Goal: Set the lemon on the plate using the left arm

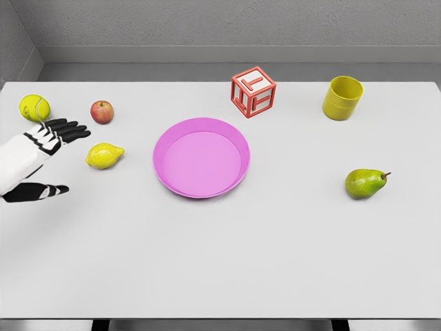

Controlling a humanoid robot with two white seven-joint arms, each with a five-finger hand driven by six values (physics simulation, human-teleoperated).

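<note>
Though its arm is cropped at the frame's edge, left hand [56, 132] open beside lemon [104, 156].

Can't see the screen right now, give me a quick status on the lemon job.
Left robot hand open, holding nothing, just left of the lemon. Lemon on the table, not yet on the pink plate. Path from lemon to plate clear. Right arm out of view.

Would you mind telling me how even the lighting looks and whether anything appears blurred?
Head view: soft, even light, no glare; only faint contact shadows under the lemon, pear and pink plate; everything sharp, including the left hand.
</note>
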